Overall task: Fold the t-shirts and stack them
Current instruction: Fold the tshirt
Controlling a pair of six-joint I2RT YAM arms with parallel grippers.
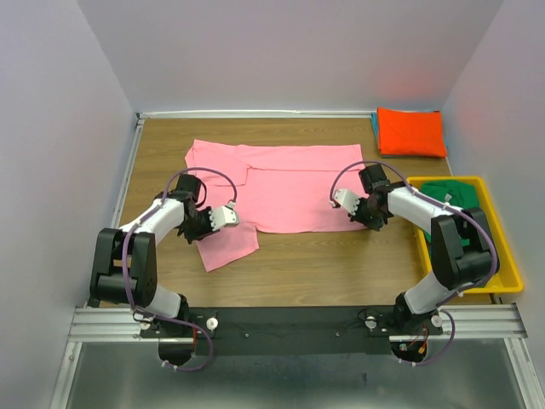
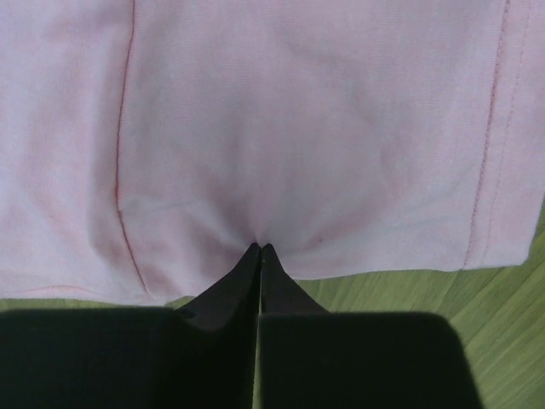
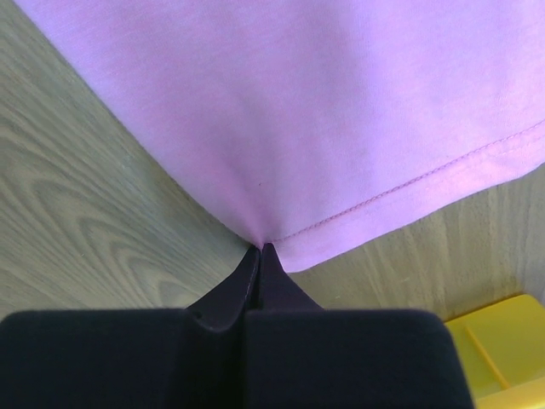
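Pinching down on both sides at once. My left gripper (image 2: 260, 249) is clamped on the left edge of the pink t-shirt (image 1: 289, 183). In the left wrist view the two dark fingers (image 2: 230, 285) meet with no gap, and the cloth puckers into little creases right at the tips. A stitched seam runs up the fabric to the left of them, and green-toned wood shows below the hem.

Over on the other side, my right gripper (image 3: 262, 249) is clenched too. Its tips are together on the shirt's near right corner, just where the hem stitching comes down to the edge. The cloth gathers to a point there, with bare table (image 1: 324, 264) on either side of it.

From above, the pink shirt lies spread flat across the middle of the table. Its long side runs left to right, and one flap juts toward my bases at the near left. My arms reach in from each end of its near edge.

The orange t-shirt (image 1: 411, 132) sits folded in the far right corner, well apart from the pink one. The yellow bin (image 1: 443, 180) stands along the right edge, just beside my right arm, with a green t-shirt (image 1: 456, 194) bundled inside.
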